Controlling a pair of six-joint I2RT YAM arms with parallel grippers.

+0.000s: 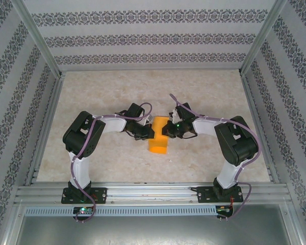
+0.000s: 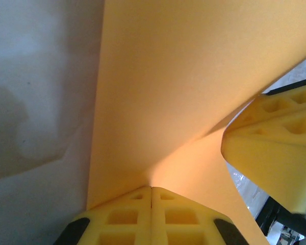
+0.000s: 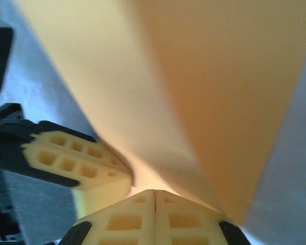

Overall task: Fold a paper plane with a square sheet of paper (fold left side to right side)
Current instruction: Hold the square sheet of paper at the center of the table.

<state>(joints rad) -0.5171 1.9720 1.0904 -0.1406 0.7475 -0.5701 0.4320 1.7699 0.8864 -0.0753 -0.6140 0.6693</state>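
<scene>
No readable text anywhere, seemingly none on the square sheet of paper (image 1: 158,143).

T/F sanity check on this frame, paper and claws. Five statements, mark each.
1. The left claw and right claw are both shut on the orange paper. True.
2. The orange paper lies flat, untouched by either claw. False: both claws pinch it, and it bends between them.
3. In the left wrist view, the right claw's yellow fingers show at the right side. True.
4. The right claw's jaws stand wide open. False: its fingertips meet, with the paper caught between them.
5. Seen from above, the two claws face each other across the paper. True.
</scene>
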